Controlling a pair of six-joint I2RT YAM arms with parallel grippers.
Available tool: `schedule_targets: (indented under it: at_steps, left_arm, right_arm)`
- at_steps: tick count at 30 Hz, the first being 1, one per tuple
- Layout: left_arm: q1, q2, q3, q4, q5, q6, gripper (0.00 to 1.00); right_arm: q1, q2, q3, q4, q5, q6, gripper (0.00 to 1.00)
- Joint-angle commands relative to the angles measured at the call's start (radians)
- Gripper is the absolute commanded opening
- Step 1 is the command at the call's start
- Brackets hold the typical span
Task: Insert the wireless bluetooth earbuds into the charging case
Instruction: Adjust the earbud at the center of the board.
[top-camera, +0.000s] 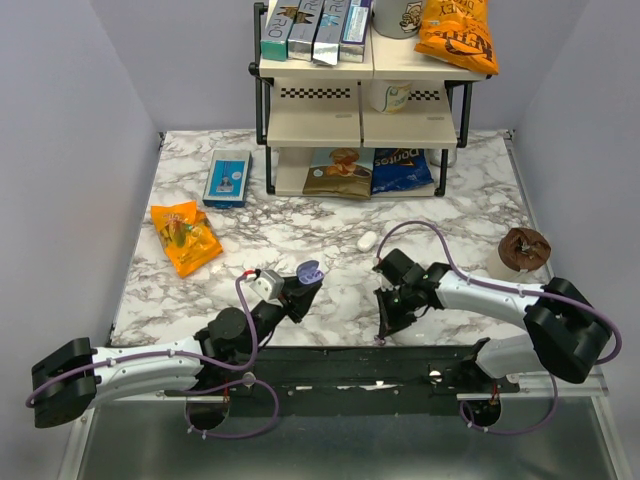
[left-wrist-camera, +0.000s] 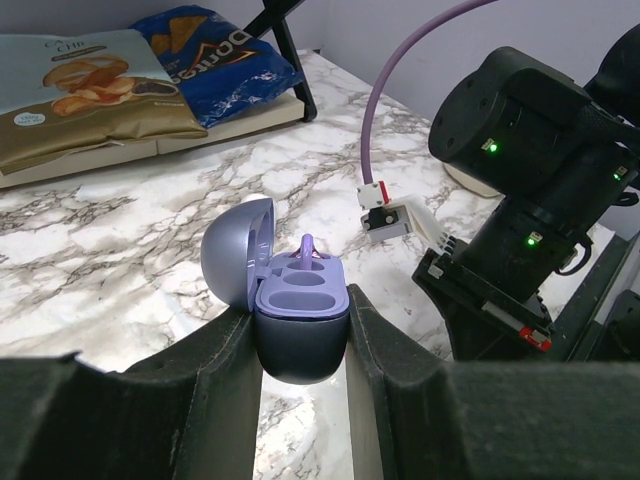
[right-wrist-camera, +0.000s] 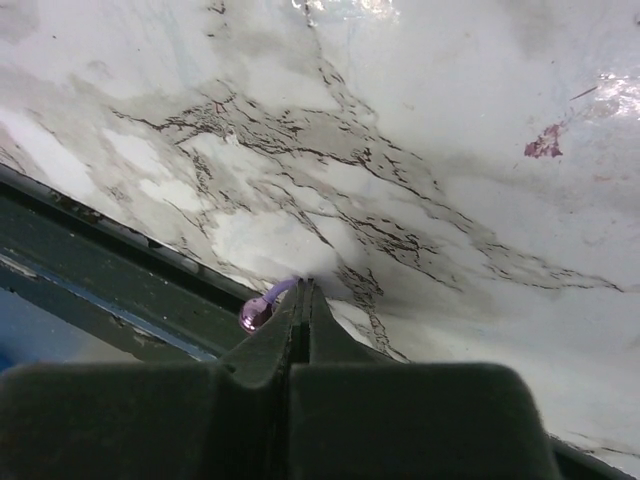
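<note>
At the near edge of the desk (top-camera: 450, 210), just beyond the dark rail (right-wrist-camera: 90, 260), the right fingers (right-wrist-camera: 303, 300) point down and are pressed fully together. One earbud (right-wrist-camera: 256, 312) is nipped at their very tips: its thin stem runs in between them and its rounded purple head sticks out to one side, close above the marble. A little farther in, and well apart to the left, the left fingers (top-camera: 303, 280) are closed on the charging case (left-wrist-camera: 300, 345). They clamp its rounded lower shell from both sides and hold it upright, seemingly raised off the desk, with the lid (left-wrist-camera: 232, 262) hinged back and the paler tray facing up. A small purple piece (left-wrist-camera: 308, 248) stands up at the tray's far side (probably the other bud, though I cannot tell for sure), and the nearer recess looks empty. The bud is, I judge, almost weightless, hard and glossy, so a tip-pinch on the stem could let it twist or flick out. A hold across the stem, leaving the head free to lead into the recess, seems best. The case looks stiff, light and slippery, with its hinge the weak part, so the grip on the lower shell suits it. Farther back lie the white oval case (top-camera: 367, 240), an orange snack bag (top-camera: 185, 237) and the shelf rack (top-camera: 360, 130) with chip packets.
</note>
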Motion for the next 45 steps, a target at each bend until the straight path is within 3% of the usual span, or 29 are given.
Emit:
schedule_targets:
  at_steps: [1, 12, 13, 14, 15, 18, 27, 32, 42, 45]
  left_arm:
    - [-0.004, -0.011, 0.001, 0.027, -0.001, 0.012, 0.00]
    - [-0.005, -0.097, 0.016, -0.071, -0.027, 0.024, 0.00]
    - [-0.005, -0.112, 0.019, -0.077, -0.030, 0.025, 0.00]
    - [-0.004, -0.120, 0.021, -0.085, -0.030, 0.027, 0.00]
    - [-0.004, -0.128, 0.022, -0.102, -0.032, 0.027, 0.00]
    - [-0.004, -0.145, 0.022, -0.109, -0.033, 0.029, 0.00]
    - [-0.004, -0.120, -0.005, -0.065, -0.033, 0.021, 0.00]
    - [-0.007, -0.102, 0.002, -0.063, -0.018, 0.019, 0.00]
    - [-0.005, -0.100, 0.001, -0.054, -0.015, 0.015, 0.00]
    - [-0.005, -0.094, -0.002, -0.050, -0.015, 0.009, 0.00]
  right_arm:
    - [0.006, 0.004, 0.052, -0.004, 0.051, 0.005, 0.01]
    - [-0.138, 0.035, 0.213, 0.114, 0.092, 0.045, 0.01]
    - [-0.138, 0.041, 0.228, 0.105, 0.092, -0.006, 0.04]
    - [-0.138, 0.049, 0.241, 0.068, 0.071, -0.037, 0.15]
    - [-0.137, 0.061, 0.268, 0.034, 0.051, -0.071, 0.37]
    - [-0.126, 0.061, 0.246, -0.055, 0.002, -0.143, 0.53]
    - [0.007, -0.034, 0.107, -0.148, 0.008, -0.114, 0.74]
    - [0.070, -0.003, 0.089, -0.124, 0.023, -0.070, 0.73]
    - [0.081, 0.017, 0.061, -0.118, 0.051, -0.056, 0.56]
    - [0.084, 0.026, 0.058, -0.107, 0.051, -0.050, 0.55]
